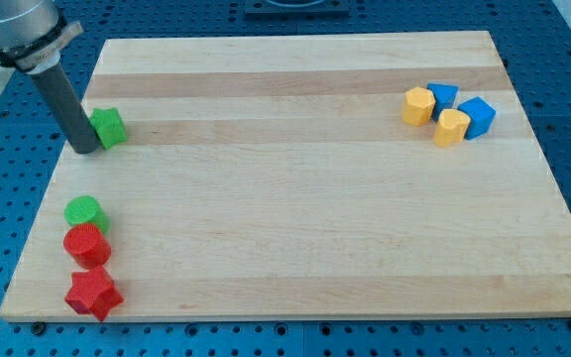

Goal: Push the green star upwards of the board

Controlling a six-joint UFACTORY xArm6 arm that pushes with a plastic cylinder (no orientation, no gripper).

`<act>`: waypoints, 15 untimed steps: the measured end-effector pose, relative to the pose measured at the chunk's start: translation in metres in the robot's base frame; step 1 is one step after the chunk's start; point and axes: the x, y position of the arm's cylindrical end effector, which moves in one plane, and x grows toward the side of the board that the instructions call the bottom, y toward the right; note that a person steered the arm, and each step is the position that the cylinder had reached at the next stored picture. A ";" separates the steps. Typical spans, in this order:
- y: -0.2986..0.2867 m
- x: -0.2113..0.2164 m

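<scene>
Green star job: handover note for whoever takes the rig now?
My tip touches the left side of the green star, near the board's left edge, upper part.
Done: star already sits high on the board.
Left: it is short of the top edge; the tip would need to get below it to push up.
Green cylinder, red cylinder, red star stacked lower left; yellow and blue blocks upper right.

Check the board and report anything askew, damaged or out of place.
Nothing stands out. The wooden board looks undamaged. My tip sits against the green star block's left side. Two yellow and two blue blocks cluster at the view's upper right.
</scene>
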 end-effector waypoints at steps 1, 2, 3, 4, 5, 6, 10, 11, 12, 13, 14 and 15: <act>0.003 -0.053; 0.003 -0.063; 0.008 -0.094; 0.008 -0.094; -0.009 -0.082; -0.031 -0.067; 0.022 -0.052; 0.024 -0.034; 0.032 0.006; 0.036 -0.013; 0.036 -0.045; 0.036 -0.045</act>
